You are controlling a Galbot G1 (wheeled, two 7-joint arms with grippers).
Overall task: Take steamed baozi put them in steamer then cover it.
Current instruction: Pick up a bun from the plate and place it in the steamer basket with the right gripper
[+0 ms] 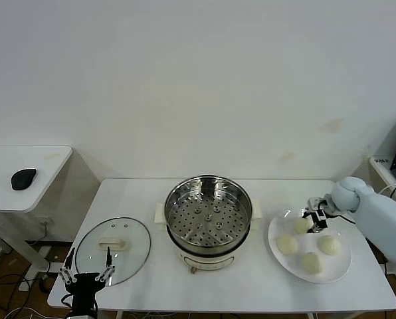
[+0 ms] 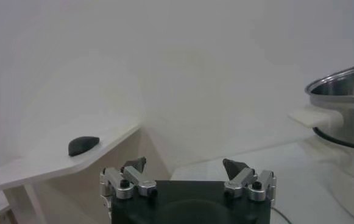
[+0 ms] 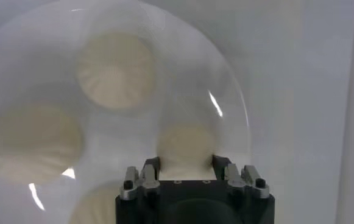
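Left gripper (image 1: 86, 274): parked at the near left edge of the table (image 1: 151, 292), just in front of the lid; its fingers are spread wide with nothing between them, which the left wrist view (image 2: 186, 167) confirms.
Lid (image 1: 113, 250): lies flat on the table to the left of the pot, cream handle up.
Steamer (image 1: 208, 219): stands mid-table with the perforated tray bare; no bun inside. The left wrist view shows only its rim and one side handle (image 2: 341, 103).
Plate (image 1: 275, 256): white, on the table to the right of the pot, holding all four buns.
Near buns (image 1: 312, 262): three of them sit untouched on the plate.
Right gripper (image 1: 312, 221): down over the far side of the plate, fingers clenched on the farthest bun (image 1: 301, 226).
Right wrist view: shows what the head view cannot, the fingers (image 3: 151, 167) pressed against both sides of that bun (image 3: 186, 146), which sits on the plate (image 3: 231, 91).
Far left: a side table (image 1: 45, 179) carries a black mouse (image 1: 23, 178), also seen from the left wrist (image 2: 83, 145).
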